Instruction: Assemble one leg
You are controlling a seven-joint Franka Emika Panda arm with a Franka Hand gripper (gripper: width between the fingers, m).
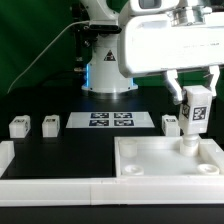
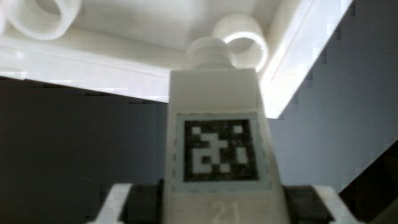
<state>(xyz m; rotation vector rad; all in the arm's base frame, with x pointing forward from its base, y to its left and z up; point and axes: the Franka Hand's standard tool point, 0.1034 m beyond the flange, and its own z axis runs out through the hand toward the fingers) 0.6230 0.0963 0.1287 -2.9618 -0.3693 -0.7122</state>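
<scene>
My gripper is shut on a white leg with a black-and-white tag, held upright over the far right corner of the large white slab. The leg's lower end hangs above the corner socket. In the wrist view the leg fills the middle, gripped between the two fingers, and its far end points at a round socket on the slab. Three more legs lie on the table: two at the exterior view's left and one beside the held leg.
The marker board lies flat at the table's middle, behind the slab. A raised white rim runs along the front and left. The robot base stands at the back, with a green backdrop at the left.
</scene>
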